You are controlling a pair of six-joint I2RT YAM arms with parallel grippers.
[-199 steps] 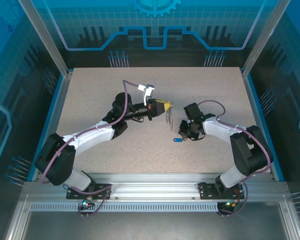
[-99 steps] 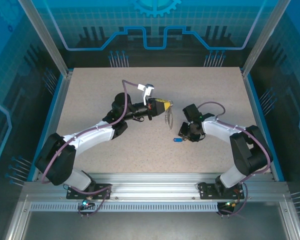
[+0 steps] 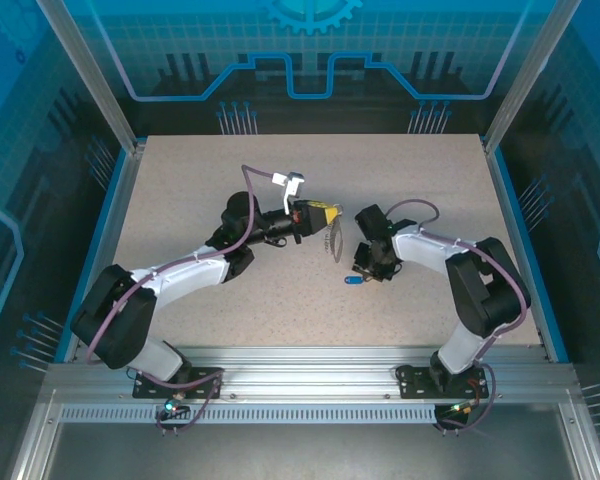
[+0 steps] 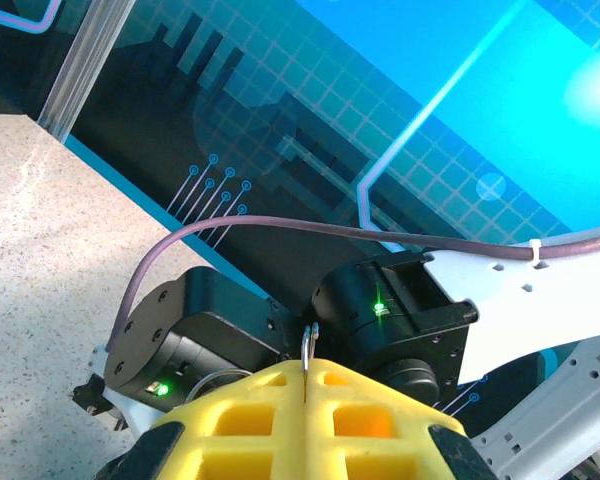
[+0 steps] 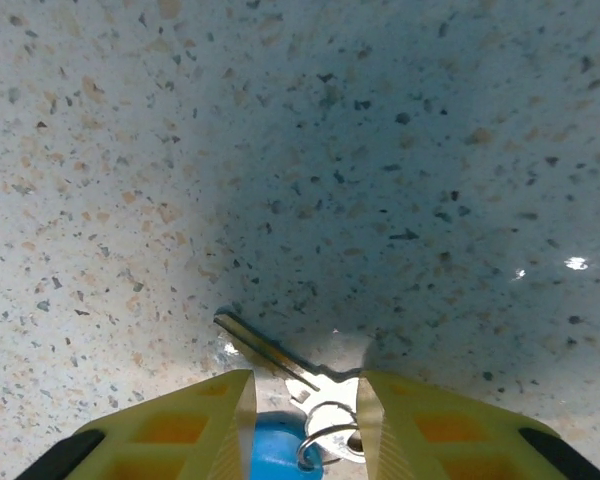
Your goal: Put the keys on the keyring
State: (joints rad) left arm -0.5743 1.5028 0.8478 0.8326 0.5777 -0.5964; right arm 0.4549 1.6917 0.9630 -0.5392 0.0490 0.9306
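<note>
Blue-headed key [image 5: 290,370] lies on tabletop [image 5: 380,150] inside the released right claw [image 5: 305,380], blade pointing away; left claw [image 4: 307,372] clenches keyring [image 4: 308,340].

Bright, even light; soft bluish table shadow.

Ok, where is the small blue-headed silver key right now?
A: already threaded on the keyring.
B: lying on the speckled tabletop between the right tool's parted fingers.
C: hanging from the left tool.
B: the small blue-headed silver key lies flat on the speckled tabletop between the right tool's parted yellow fingers.
</note>
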